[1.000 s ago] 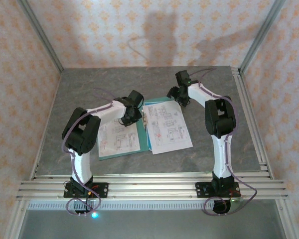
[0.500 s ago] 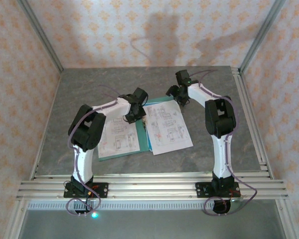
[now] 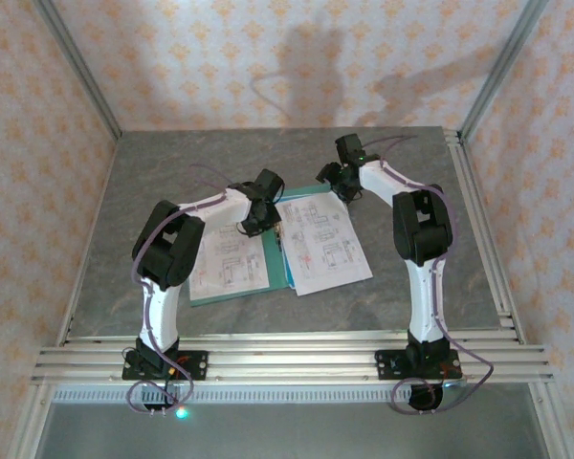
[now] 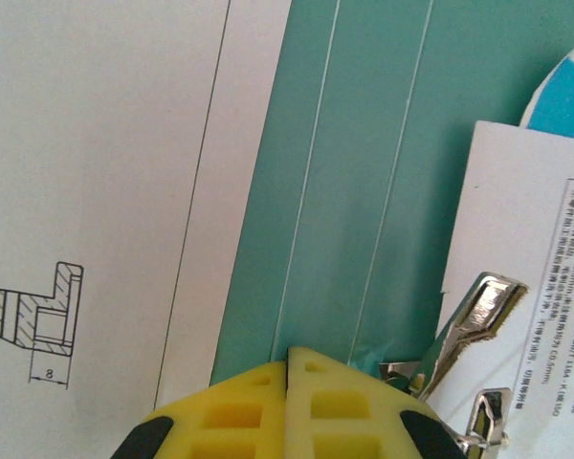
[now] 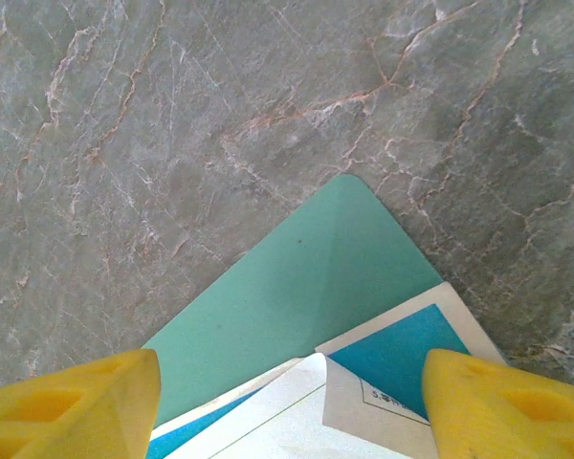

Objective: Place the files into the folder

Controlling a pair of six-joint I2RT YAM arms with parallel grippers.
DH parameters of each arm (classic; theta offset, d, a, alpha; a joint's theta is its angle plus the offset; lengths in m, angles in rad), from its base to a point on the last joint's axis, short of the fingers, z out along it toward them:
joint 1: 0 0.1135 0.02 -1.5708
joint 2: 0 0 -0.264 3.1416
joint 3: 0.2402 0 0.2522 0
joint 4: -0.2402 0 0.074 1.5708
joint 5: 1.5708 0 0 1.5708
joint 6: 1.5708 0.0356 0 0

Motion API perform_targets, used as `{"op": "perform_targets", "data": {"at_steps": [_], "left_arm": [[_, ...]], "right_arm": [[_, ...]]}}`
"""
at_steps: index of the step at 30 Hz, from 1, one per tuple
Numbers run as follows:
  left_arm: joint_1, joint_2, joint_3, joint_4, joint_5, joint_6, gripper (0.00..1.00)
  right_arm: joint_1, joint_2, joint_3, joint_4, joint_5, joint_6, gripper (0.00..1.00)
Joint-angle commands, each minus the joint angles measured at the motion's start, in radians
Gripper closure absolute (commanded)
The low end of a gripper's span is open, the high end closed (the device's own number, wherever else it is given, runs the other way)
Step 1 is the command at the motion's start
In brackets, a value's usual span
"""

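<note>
Teal-green card folder [image 3: 276, 258] lies open and flat on the grey marble table [image 3: 172, 172]. Its covers are mostly under paper, so only the spine strip and some edges show. In the left wrist view thin pale crease lines run along the spine. The files are two white sheets. The left-cover sheet [image 3: 228, 260] lies on the folder's left half, w/ black line drawings incl. a small hatched section [image 4: 33, 316] dimensioned 8. The right-cover sheet [image 3: 323, 244] lies on the folder's right half, w/ drawings plus text blocks. A bright metal clip [image 4: 478, 311] sits at the spine, touching the inner edge of the right-cover sheet. The left gripper [image 4: 287, 359] is over the spine just beside the clip, yellow fingers pressed together, nothing visible between them. The right gripper [image 5: 287, 406] hovers at the folder's far right corner, which is rounded bare teal against the marble; its jaws are spread wide, gripping nothing. Sheet corners w/ a blue patch [image 5: 402, 349] lie just inside that corner.
</note>
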Motion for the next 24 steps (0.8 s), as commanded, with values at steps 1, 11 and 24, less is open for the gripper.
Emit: {"op": "perform_targets", "data": {"at_steps": [1,11,24], "left_arm": [[-0.010,0.031,-0.008,0.036,0.027,0.039,1.00],[-0.064,0.049,0.009,0.037,0.034,0.052,1.00],[-0.179,0.020,-0.092,0.090,-0.021,-0.039,1.00]], "right_arm": [[0.006,-0.034,-0.020,0.012,0.013,0.012,0.28],[-0.051,-0.289,-0.174,-0.007,0.208,-0.049,0.26],[0.087,-0.858,-0.767,-0.176,0.286,0.475,0.14]]}}
